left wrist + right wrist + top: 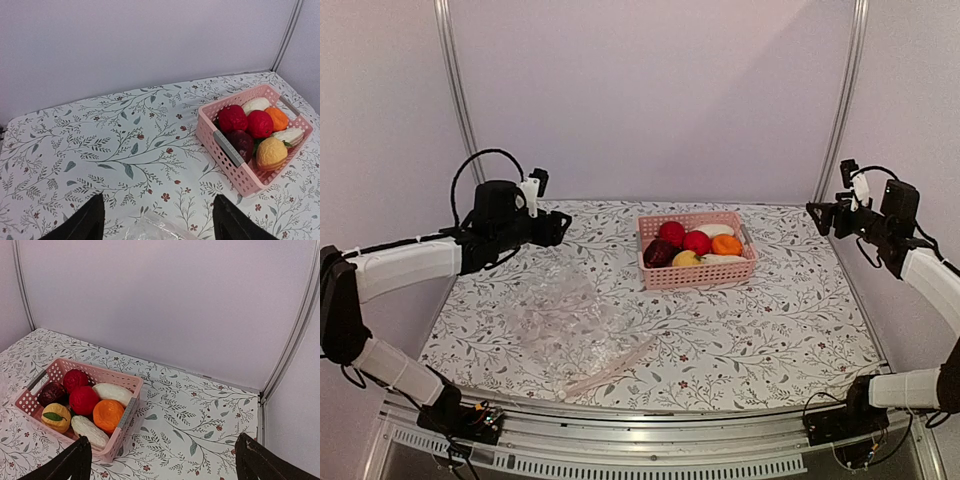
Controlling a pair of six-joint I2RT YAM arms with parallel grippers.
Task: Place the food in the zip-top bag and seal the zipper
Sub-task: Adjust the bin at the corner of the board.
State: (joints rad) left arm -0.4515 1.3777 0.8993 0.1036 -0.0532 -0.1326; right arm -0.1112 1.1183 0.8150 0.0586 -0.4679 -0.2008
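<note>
The food (697,244) lies in a pink perforated basket (700,278) at the back middle of the table: two red balls (232,118), an orange piece (108,415), a yellow one (271,152), a dark maroon one (50,392) and two white oblongs (112,392). The clear crinkly zip-top bag (565,320) lies flat at the front left, its whitish zipper (610,368) along the near edge. My left gripper (560,228) hovers open above the bag's far side, pointing at the basket. My right gripper (817,215) hangs open high at the right, empty.
The floral tablecloth (770,330) covers the table, ringed by pale walls and two metal posts (840,100). In the left wrist view a corner of the bag (152,229) shows between the fingers (85,222). The basket's grey handle (227,148) faces the left arm.
</note>
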